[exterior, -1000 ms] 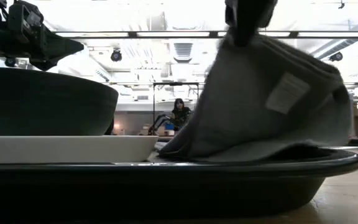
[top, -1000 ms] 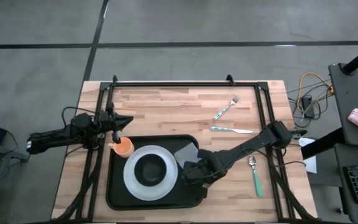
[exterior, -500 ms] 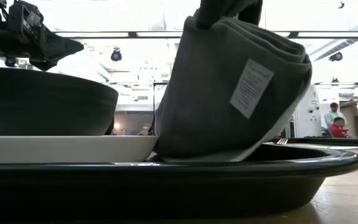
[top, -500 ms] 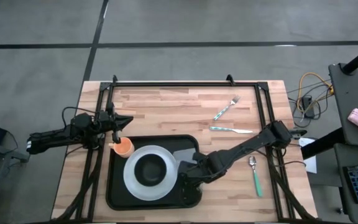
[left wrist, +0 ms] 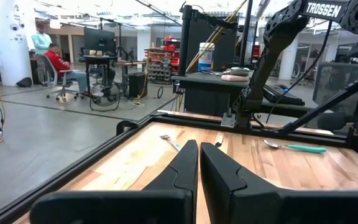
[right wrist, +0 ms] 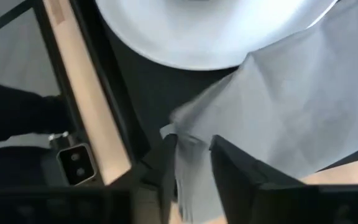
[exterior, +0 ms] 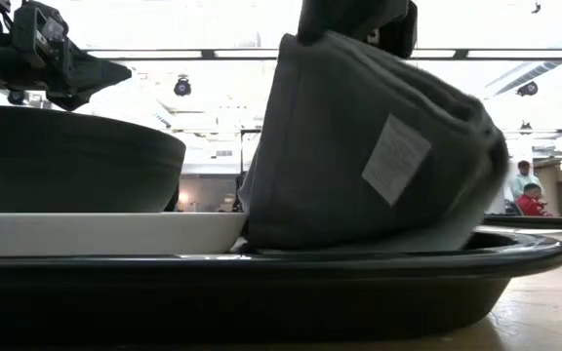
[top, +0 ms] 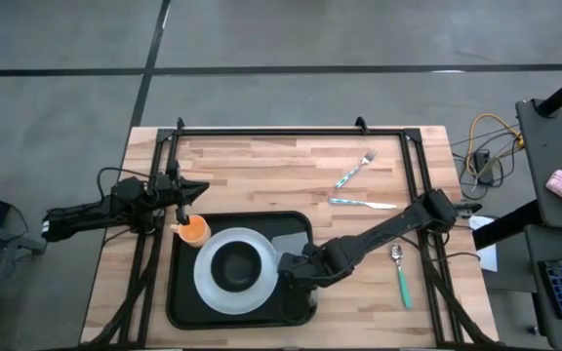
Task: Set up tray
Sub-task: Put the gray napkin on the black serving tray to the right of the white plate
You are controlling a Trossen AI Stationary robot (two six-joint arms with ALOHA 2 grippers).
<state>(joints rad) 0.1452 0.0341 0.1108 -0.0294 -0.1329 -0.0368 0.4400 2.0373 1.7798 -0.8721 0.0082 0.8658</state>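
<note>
The black tray (top: 179, 292) lies at the table's near middle. On it are a white plate (top: 206, 289) with a dark bowl (top: 234, 265) and an orange cup (top: 194, 230). A folded grey napkin (exterior: 359, 146) stands on the tray's right part, beside the plate. My right gripper (top: 286, 274) is above the napkin, with the napkin's top between its fingers. My left gripper (top: 195, 192) waits shut at the table's left, above the cup's far side. My right gripper has the napkin's upper edge (right wrist: 190, 155) between its two fingers, several folded layers together. The fingers come from above, slanting down toward the plate. The napkin hangs below them, slack. Its lower end (exterior: 359, 244) rests on the tray floor against the plate's rim.
A fork (top: 356, 169) and a knife (top: 362, 203) lie on the wood at the far right. A green-handled spoon (top: 400, 273) lies right of the tray. Black frame rails (top: 410, 166) run along the table's sides and far edge.
My right gripper has moved a little toward the plate and rolled its wrist, carrying the napkin. The napkin has swung from a spread slant to stand more upright against the plate's rim. Its lower end has settled on the tray and its right side sags.
</note>
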